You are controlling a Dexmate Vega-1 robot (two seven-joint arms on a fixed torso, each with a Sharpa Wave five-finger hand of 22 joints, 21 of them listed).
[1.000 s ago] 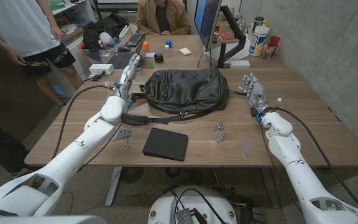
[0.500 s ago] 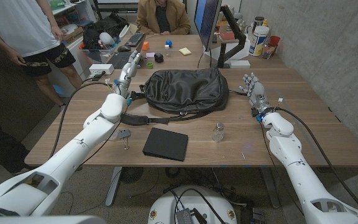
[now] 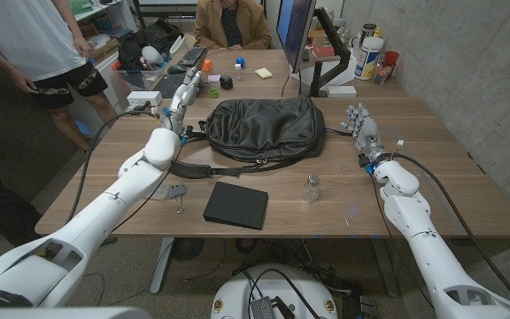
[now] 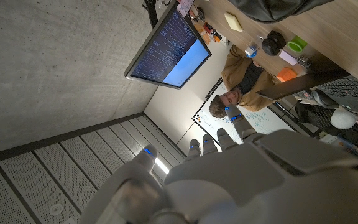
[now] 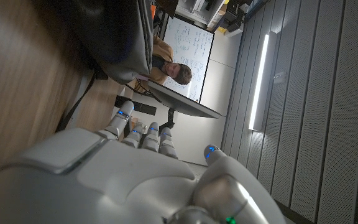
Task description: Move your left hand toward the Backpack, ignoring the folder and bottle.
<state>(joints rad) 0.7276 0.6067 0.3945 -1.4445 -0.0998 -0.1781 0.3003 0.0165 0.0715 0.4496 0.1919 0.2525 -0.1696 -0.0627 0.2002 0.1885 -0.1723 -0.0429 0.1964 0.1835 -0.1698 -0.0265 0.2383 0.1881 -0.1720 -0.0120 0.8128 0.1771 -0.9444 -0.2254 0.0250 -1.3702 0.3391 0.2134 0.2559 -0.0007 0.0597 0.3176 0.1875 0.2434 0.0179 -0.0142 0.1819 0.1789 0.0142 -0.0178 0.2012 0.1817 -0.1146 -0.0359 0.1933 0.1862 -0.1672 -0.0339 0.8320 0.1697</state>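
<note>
Near edge of the table: a flat black rectangular folder (image 3: pixel 235 205) lies on the wooden table (image 3: pixel 432 159), with a small clear glass bottle (image 3: pixel 310 188) standing just beside it toward the right arm and a small grey metal clip (image 3: pixel 178 193) toward the left arm.
Middle of the table: a black leather backpack (image 3: pixel 264 128) lies on its side, soft and slumped, its surface creased and faintly shiny; a dark strap (image 3: pixel 204 168) trails from it toward the folder.
Backpack in wrist views: its dark rounded bulk shows in the right wrist view (image 5: pixel 114 34), and an edge of it in the left wrist view (image 4: pixel 272 7).
Left hand (image 3: pixel 184 99): raised beside the backpack's left end, fingers apart and reaching away from the robot, holding nothing, apart from the bag.
Right hand (image 3: pixel 360 128): near the backpack's right end, fingers spread and pointing level away from the robot, empty.
Far side: a tilted computer monitor (image 3: pixel 293 31) stands beyond the bag; a seated person in a brown jacket (image 3: pixel 231 22) is behind the table, and a person in a white shirt (image 3: pixel 34 40) stands at the left.
</note>
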